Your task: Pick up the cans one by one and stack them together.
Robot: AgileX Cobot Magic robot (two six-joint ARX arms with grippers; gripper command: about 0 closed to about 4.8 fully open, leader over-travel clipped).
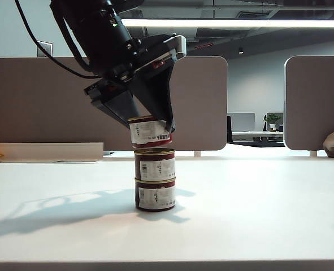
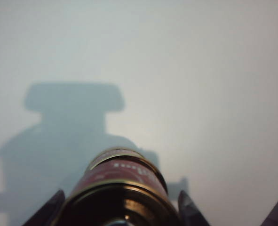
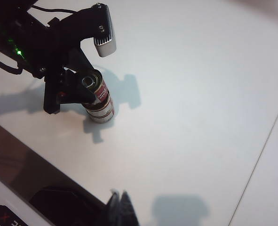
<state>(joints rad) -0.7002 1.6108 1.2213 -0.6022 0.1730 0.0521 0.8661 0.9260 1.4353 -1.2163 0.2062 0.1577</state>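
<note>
White table (image 1: pixel 268 214), office partitions behind. Left gripper (image 1: pixel 151 131) clamping third can (image 1: pixel 150 131), slightly tilted, hovering just above two stacked cans (image 1: pixel 155 187) at centre. Right gripper (image 3: pixel 120 203) idling closed, empty, well apart.

We see three metal cans (image 1: pixel 155 178) with glossy dark red sides, white paper-like labels and shiny gold rims. The counter (image 1: pixel 257 214) looks smooth, matt white. The left tool (image 1: pixel 150 127) is matt black plastic; the right tool (image 3: pixel 121 207) equally dark.
</note>
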